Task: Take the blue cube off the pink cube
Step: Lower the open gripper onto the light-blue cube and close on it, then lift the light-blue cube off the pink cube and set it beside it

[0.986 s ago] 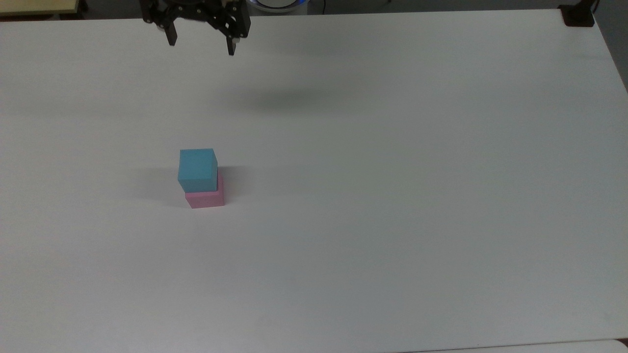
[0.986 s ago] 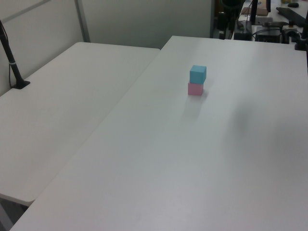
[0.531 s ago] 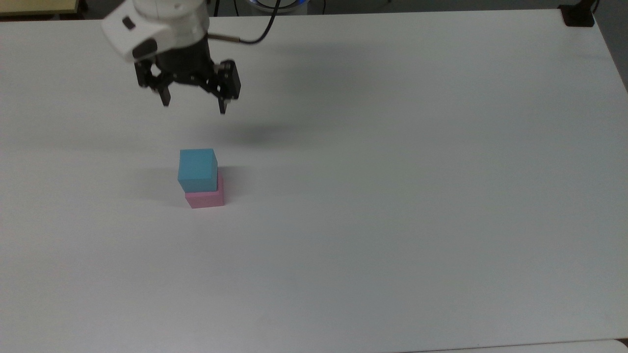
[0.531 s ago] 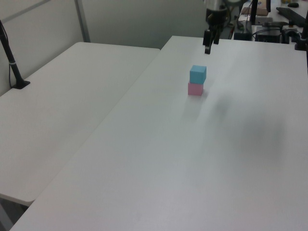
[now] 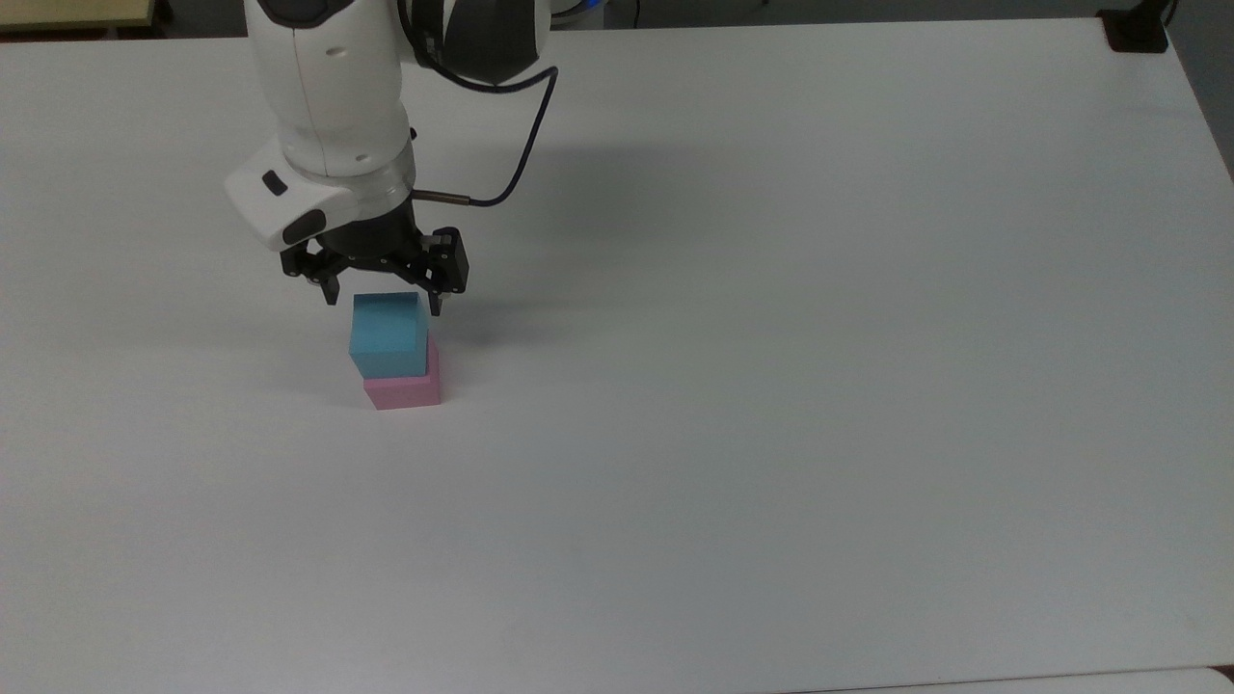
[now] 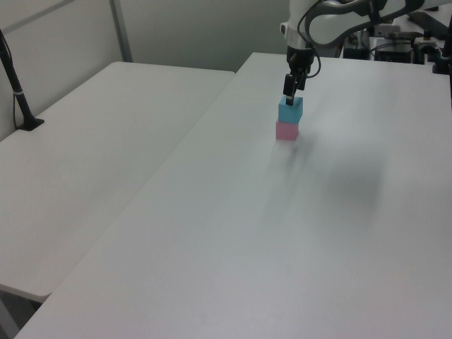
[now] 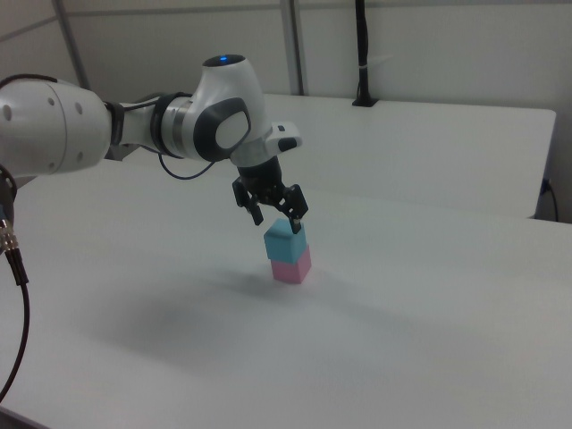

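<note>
The blue cube (image 5: 388,333) (image 6: 290,109) (image 7: 284,239) rests on top of the pink cube (image 5: 405,389) (image 6: 286,130) (image 7: 291,265) on the white table (image 5: 771,386), slightly offset from it. My gripper (image 5: 383,302) (image 6: 289,97) (image 7: 276,219) hangs open just above the blue cube's top, a finger near each upper side edge. Neither finger touches the cube. The white arm rises from it toward the top view's upper edge.
A second white table (image 6: 92,141) adjoins on the left view's left, with a black post (image 6: 18,92) at its far edge. A black clamp (image 5: 1136,29) sits at the top view's upper right corner. Bare tabletop surrounds the stack.
The gripper came down from the table's far edge to just above the blue cube, staying open. The cubes have not moved.
</note>
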Available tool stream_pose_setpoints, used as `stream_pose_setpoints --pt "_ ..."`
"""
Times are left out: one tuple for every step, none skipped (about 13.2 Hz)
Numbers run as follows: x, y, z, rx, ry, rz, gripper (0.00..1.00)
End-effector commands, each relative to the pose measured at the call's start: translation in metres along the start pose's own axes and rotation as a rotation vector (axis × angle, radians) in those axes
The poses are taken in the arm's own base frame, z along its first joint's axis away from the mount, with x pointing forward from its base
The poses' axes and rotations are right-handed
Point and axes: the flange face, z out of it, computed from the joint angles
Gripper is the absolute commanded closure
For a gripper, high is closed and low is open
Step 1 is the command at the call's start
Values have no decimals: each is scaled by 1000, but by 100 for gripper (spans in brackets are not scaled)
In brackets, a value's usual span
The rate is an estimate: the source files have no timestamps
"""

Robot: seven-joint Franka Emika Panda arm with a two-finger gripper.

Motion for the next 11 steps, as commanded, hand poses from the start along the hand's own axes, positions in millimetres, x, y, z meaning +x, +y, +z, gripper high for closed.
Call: stream_pose_setpoints --pt "7 0 13 -36 20 -46 0" --pt "7 0 13 -38 26 -47 0" --pt "8 -2 18 -39 24 -52 7" --pt "8 -2 25 -46 14 -61 13" --pt "9 -4 30 -56 15 -71 19" --pt "9 -6 31 -57 23 -75 31" --pt "9 -6 31 -55 25 -74 43" --pt "9 -7 28 -53 26 -74 55" --pt "9 -6 21 -51 33 -70 61" --pt "9 -8 16 -46 36 -64 62" --pt "8 -10 7 -39 37 -59 62"
